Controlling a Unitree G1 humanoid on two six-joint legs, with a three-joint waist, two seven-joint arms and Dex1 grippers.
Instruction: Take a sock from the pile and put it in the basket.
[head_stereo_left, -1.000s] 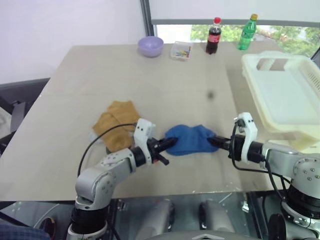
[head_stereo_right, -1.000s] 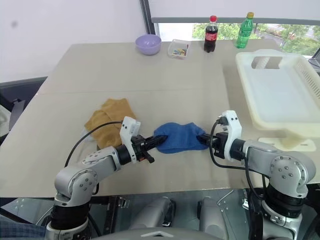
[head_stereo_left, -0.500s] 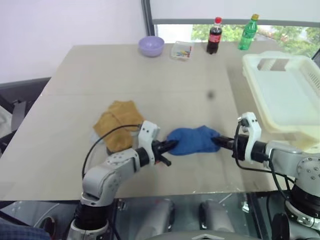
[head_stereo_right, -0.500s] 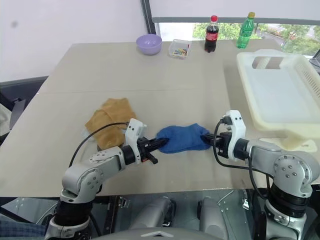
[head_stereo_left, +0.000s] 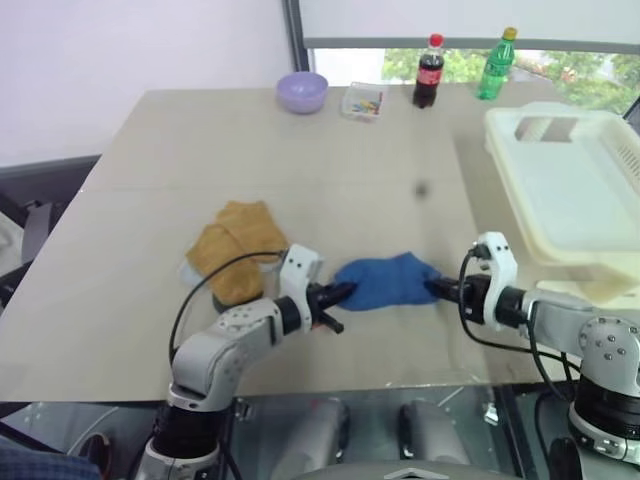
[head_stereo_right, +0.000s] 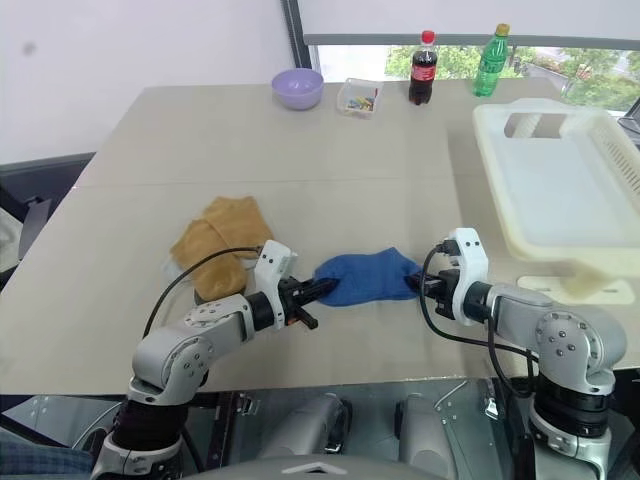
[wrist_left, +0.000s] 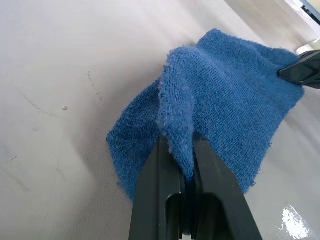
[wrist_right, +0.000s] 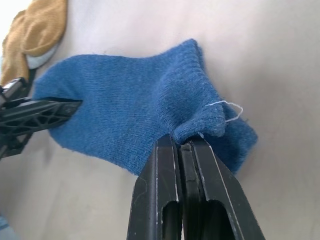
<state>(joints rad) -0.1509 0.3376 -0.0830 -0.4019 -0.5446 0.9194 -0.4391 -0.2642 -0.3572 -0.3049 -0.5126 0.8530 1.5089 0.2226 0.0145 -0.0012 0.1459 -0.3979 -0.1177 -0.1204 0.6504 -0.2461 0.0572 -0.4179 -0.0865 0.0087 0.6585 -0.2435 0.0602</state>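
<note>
A royal-blue sock (head_stereo_left: 385, 282) lies stretched on the tabletop between my two grippers, a little to the right of the pile (head_stereo_left: 235, 245) of mustard-tan socks. My left gripper (head_stereo_left: 345, 292) is shut on the sock's left end, with a fold pinched between its fingers (wrist_left: 165, 170). At the right end, my right gripper (head_stereo_left: 432, 288) pinches a bunched fold at its fingertips (wrist_right: 167, 150). The cream-white basket (head_stereo_left: 500, 130) stands at the table's right edge, beyond the right arm.
At the table's far edge stand a lilac bowl (head_stereo_left: 302, 92), a small clear box (head_stereo_left: 362, 102), a cola bottle (head_stereo_left: 428, 72) and a green bottle (head_stereo_left: 494, 64). Bare tabletop (head_stereo_left: 350, 190) lies between the socks and these things.
Both grippers have sunk slightly with the blue sock still held between them. The left arm's elbow has swung inward. The pile and the basket have not moved.
</note>
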